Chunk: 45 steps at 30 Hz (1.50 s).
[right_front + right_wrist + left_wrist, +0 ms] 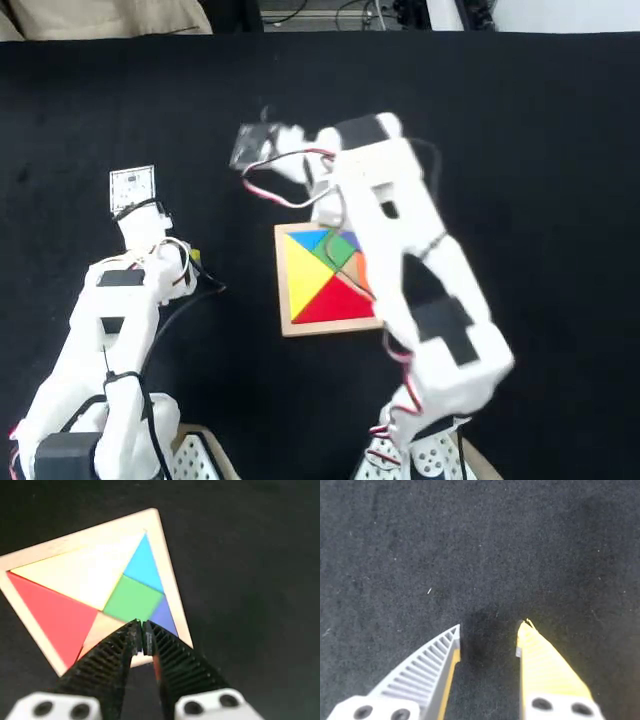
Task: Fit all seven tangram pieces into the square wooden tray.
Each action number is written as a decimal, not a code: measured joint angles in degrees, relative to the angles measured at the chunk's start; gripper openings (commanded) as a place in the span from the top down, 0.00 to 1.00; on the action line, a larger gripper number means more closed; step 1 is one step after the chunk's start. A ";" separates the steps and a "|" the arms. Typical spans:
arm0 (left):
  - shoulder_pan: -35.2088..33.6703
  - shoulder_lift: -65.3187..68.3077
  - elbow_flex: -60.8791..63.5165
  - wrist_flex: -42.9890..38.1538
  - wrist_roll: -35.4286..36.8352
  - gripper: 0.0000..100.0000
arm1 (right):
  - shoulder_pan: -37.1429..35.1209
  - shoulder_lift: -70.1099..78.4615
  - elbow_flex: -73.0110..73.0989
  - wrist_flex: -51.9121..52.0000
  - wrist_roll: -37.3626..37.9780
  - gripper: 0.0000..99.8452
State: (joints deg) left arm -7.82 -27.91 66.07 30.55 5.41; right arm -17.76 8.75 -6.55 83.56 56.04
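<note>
The square wooden tray point(284, 300) lies at the middle of the black table, with the right arm point(390, 200) arched over its right side. Inside it lie a yellow triangle point(80, 575), a red triangle point(50, 615), a blue triangle point(142, 562), a green square point(132, 600), a purple piece point(165, 615) and an orange piece point(102, 630), all flat. My right gripper point(141, 630) hangs shut just above the tray's edge by the green square and the purple piece. My left gripper point(490, 628) is open over bare cloth, left of the tray, with nothing between its fingers.
The left arm point(130, 290) stands left of the tray with a white square tag point(132, 188) at its far end. Both arm bases point(420, 450) sit at the table's front edge. Black cloth point(540, 150) stretches around the tray.
</note>
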 measured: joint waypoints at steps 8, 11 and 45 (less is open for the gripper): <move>0.00 0.00 0.00 0.00 0.00 0.81 | 14.15 -8.00 20.13 -7.82 -8.70 0.99; 0.00 0.00 0.00 0.00 0.00 0.81 | 17.23 -8.70 32.09 -15.38 -9.23 0.99; 0.00 0.00 0.00 0.00 0.00 0.81 | 9.85 -6.15 40.88 -26.46 -12.84 0.99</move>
State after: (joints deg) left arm -7.82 -27.91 66.07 30.55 5.41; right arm -7.91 2.59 34.33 57.10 43.21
